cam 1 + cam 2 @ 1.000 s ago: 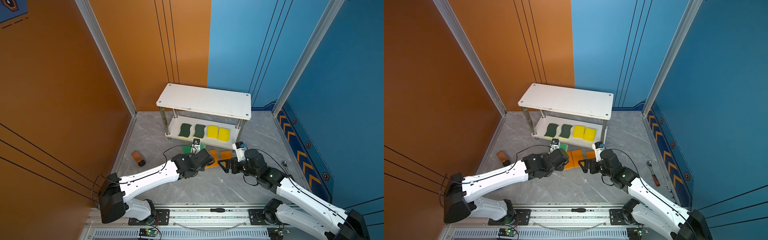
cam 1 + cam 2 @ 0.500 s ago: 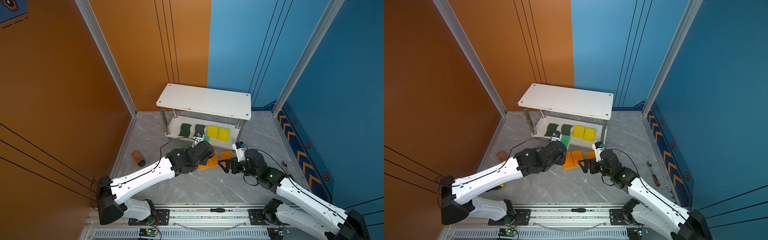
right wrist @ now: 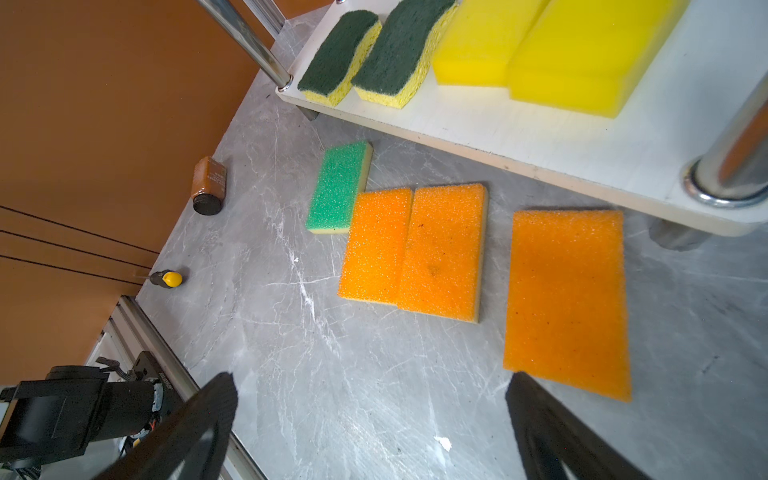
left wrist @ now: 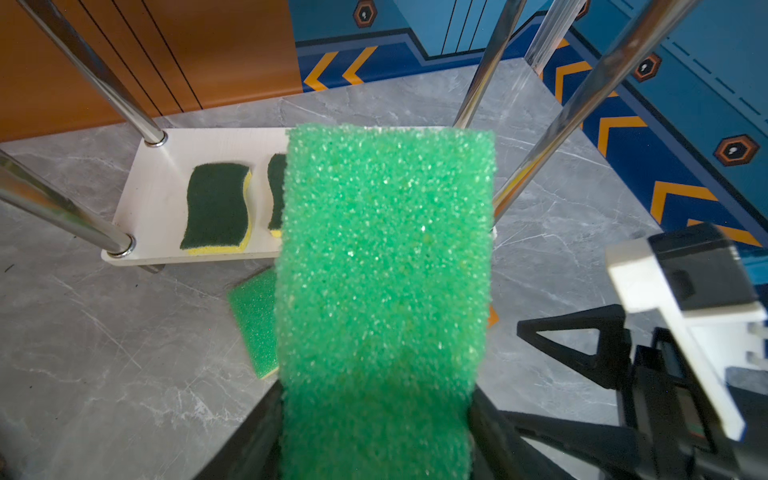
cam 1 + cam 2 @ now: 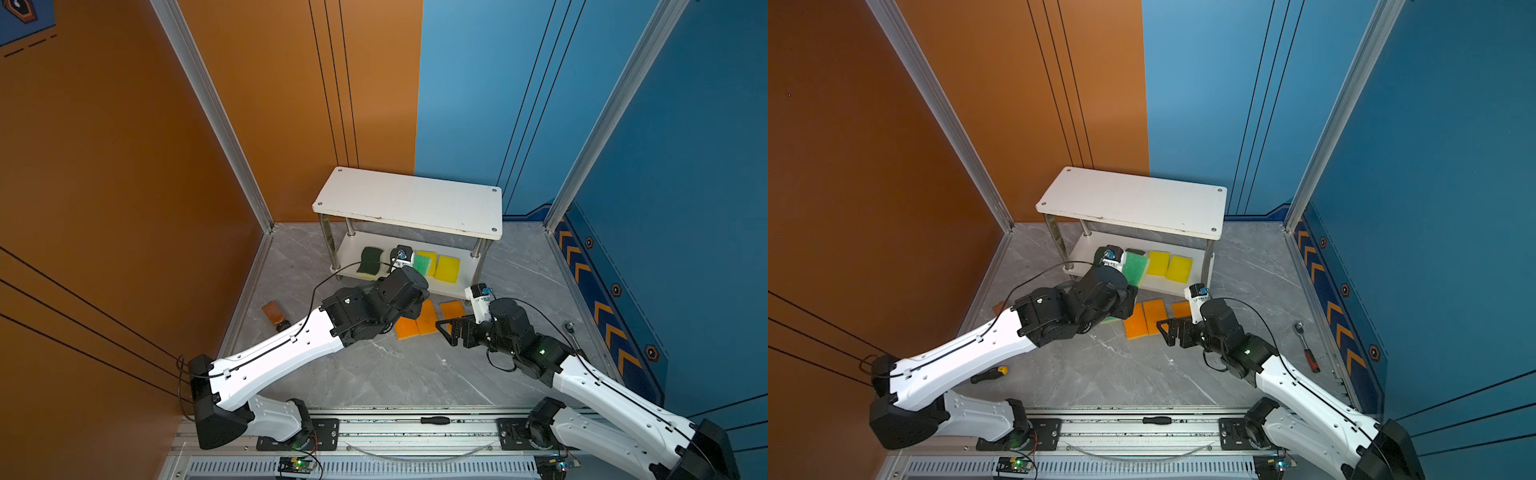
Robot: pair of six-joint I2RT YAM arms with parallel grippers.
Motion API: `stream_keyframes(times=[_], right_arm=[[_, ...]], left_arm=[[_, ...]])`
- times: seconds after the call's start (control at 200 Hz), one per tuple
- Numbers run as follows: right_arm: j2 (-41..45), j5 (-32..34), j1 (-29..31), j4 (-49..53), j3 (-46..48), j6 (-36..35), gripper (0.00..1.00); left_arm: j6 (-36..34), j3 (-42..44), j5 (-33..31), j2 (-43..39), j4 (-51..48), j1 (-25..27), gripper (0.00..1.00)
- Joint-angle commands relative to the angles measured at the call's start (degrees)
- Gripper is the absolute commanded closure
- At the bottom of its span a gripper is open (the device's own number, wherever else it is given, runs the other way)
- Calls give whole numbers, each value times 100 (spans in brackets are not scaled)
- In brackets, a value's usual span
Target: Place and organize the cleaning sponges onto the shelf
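While left jaws pinched a light-green-topped rectangular foam sponge (image 4: 386,270) aloft at the white two-tier metal-posted shelf's (image 4: 166,178) front edge, right jaws hung spread above the grey worktop (image 3: 291,332). Placing step; next probably: clear posts, lower it flat.

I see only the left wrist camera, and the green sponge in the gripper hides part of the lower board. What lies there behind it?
Observer: Behind the held green sponge, two yellow sponges lie side by side on the lower board.
Operator: Which sponges lie on the floor?
Observer: Three orange sponges and one light green sponge.
Operator: Is the right gripper busy?
Observer: No, it is open and empty, near the orange sponges.
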State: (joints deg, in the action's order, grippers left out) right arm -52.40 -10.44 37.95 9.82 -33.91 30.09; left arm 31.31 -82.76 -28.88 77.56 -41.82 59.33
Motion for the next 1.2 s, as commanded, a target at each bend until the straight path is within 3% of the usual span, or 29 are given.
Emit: stream_keyframes(times=[0.0,0.496,1.197], right_arm=[[-7,-15,37,1,-26,15,0],[-33,-16,45,-9,-11,32,0],[190,101,37,146,48,-7,0]], left_arm=[[-250,-321,40,-77,-89,78,39],[-831,-1401,-169,250,15,283,38],[-1694,-3134,-208,1326,323,286,40]])
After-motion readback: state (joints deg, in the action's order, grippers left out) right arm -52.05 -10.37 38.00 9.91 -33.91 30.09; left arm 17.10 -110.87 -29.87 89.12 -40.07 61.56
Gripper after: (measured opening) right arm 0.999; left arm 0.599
